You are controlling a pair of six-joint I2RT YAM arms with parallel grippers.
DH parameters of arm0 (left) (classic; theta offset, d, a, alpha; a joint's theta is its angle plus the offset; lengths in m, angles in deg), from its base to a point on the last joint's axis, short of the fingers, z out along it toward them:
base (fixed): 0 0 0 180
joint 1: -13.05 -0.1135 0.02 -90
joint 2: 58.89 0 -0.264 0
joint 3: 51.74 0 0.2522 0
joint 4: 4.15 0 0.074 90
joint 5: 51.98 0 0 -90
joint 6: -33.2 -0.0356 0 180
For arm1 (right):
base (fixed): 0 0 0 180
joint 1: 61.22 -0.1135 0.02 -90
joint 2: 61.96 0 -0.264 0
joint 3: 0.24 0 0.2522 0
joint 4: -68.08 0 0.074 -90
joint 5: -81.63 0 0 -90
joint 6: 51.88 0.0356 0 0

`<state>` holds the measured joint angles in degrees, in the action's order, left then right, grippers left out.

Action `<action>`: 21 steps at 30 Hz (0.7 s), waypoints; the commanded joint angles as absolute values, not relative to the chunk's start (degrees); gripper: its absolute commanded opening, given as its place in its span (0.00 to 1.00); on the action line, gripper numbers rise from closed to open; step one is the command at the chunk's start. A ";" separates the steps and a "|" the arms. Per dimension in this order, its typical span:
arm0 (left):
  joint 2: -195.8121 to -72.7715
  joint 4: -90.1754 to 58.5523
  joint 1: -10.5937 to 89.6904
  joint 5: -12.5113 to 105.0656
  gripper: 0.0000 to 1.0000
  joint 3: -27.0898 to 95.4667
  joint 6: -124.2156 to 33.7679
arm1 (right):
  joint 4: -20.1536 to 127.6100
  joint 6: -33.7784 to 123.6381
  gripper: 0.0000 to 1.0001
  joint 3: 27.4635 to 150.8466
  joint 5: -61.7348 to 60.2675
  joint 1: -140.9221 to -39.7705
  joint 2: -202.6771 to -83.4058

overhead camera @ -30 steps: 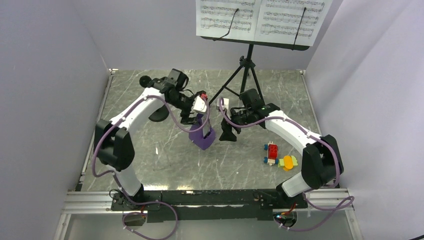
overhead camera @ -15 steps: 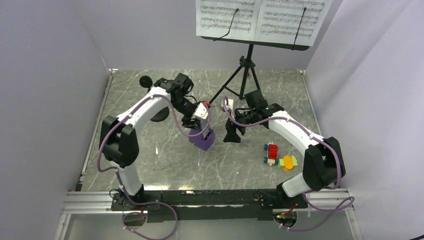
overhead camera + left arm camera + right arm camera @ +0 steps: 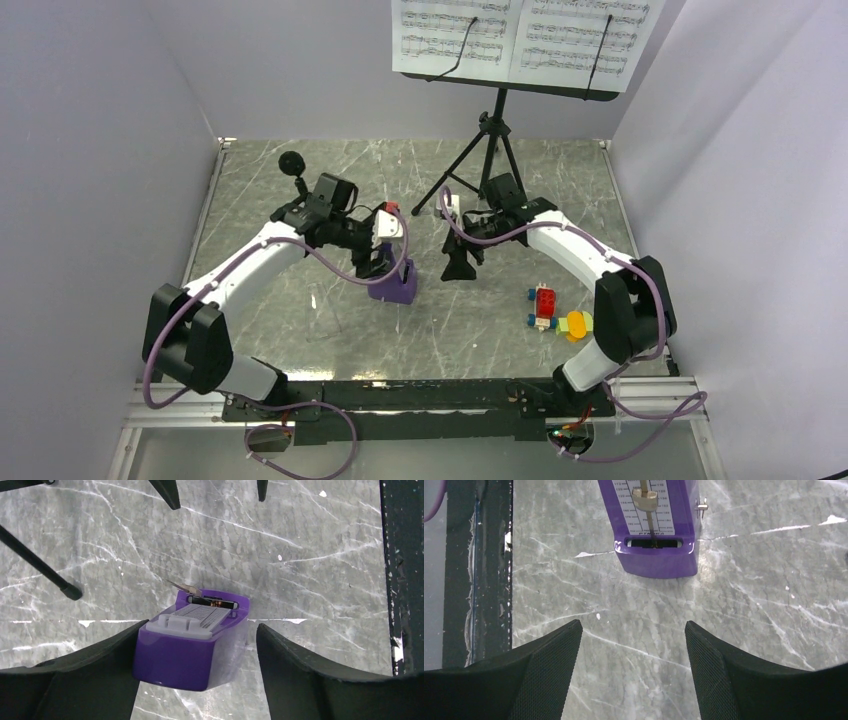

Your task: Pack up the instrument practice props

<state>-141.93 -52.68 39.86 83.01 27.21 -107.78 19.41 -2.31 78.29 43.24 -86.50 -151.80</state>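
The left hand [image 3: 202,625] is straddling the purple metronome [image 3: 175,660], released, a gap only its wrist view is showing; the right hand [image 3: 632,623] is hovering released nearby.

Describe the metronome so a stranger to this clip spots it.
Find the black tripod music stand at the back of the marble table. In front of its legs sits the metronome: a deep purple object, a wedge with a white numbered face.
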 commanded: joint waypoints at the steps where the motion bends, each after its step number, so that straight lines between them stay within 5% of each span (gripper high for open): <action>1: -137.94 -47.56 39.31 81.58 0.83 26.15 -101.47 | 24.90 -2.65 0.77 81.04 47.87 -88.04 -152.27; 12: -137.49 -52.30 36.68 83.35 0.76 27.47 -100.21 | 41.34 10.27 0.68 76.81 48.77 -91.60 -151.63; 21: -137.97 -52.56 36.07 84.76 0.64 27.16 -99.82 | 40.06 10.05 0.57 80.52 49.38 -92.24 -155.50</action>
<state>-139.26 -52.15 36.40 81.98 26.05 -100.64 37.75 9.21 77.31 46.45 -91.83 -153.71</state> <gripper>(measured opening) 0.661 0.592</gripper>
